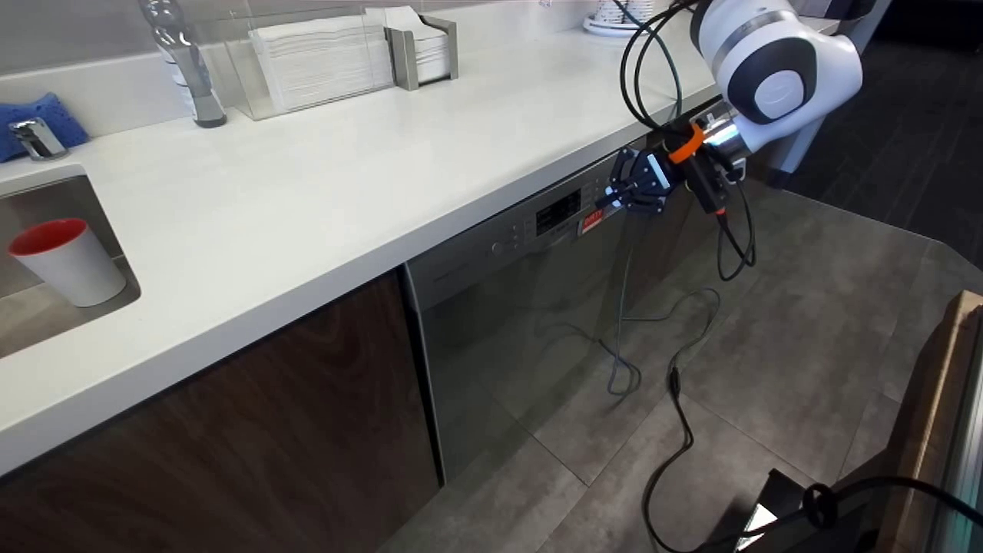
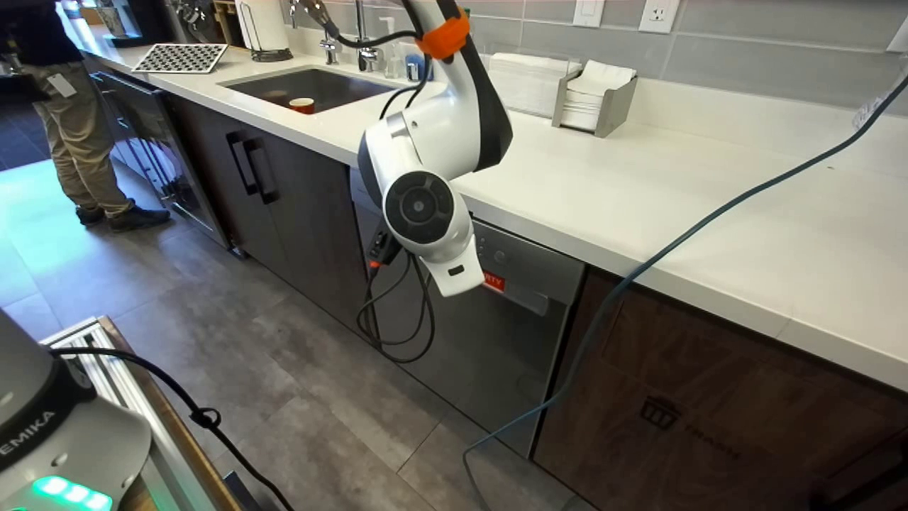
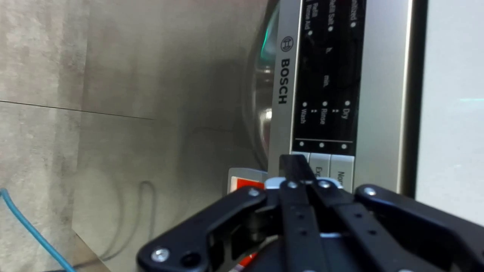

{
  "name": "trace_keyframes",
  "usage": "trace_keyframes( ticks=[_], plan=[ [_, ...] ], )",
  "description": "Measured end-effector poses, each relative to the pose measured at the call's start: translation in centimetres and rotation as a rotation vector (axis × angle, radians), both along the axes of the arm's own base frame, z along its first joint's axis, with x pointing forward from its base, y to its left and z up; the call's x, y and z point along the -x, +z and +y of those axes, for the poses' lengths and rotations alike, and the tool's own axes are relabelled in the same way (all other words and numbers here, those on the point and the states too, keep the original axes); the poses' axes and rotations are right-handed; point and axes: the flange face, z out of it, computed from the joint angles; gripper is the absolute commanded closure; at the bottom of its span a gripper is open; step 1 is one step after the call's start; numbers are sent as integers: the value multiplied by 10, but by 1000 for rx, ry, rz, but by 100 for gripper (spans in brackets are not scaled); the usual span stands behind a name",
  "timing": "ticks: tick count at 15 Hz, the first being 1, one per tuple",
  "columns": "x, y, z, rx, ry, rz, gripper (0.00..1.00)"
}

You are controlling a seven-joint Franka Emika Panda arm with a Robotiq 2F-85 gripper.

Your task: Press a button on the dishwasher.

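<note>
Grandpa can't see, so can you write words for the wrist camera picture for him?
A shut black robot gripper partly hides silver buttons below a dark display on a Bosch dishwasher, its lettering sideways; whether gripper and buttons touch is unclear. A red label shows beside the gripper, grey floor farther left, white countertop along the right.

Dishwasher point(image 1: 507, 338) was silvery grey, its display point(image 3: 329, 75) black with white lettering. Sign point(image 2: 494, 281) on dishwasher was red, lettered white. Pincer point(image 3: 297, 166) at dishwasher was black. Arm point(image 2: 443, 135) before dishwasher was white with black patches; band point(image 2: 445, 37) around it was orange. Surface point(image 1: 476, 153) above dishwasher was plain white. Cabinet door point(image 1: 246, 430) beside dishwasher was dark brown, grained. Cup point(image 1: 73, 269), well apart from dishwasher, was white outside, red inside. Floor point(image 1: 829, 307) before dishwasher was mottled grey. Cable point(image 2: 616, 294) crossing before dishwasher was teal-blue.
</note>
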Motion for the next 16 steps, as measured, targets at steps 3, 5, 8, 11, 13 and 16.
trace_keyframes(
  ticks=[3, 5, 8, 11, 13, 16],
  plan=[
    [-3, 1, 0, -5, -22, -9, 100],
    [-5, 1, 0, -11, -39, -13, 100],
    [-6, -1, 0, -20, -66, -17, 100],
    [-8, -2, -1, -27, -90, -22, 100],
    [-9, -2, -1, -30, -102, -26, 100],
    [-12, -1, 0, -36, -107, -25, 100]
  ],
)
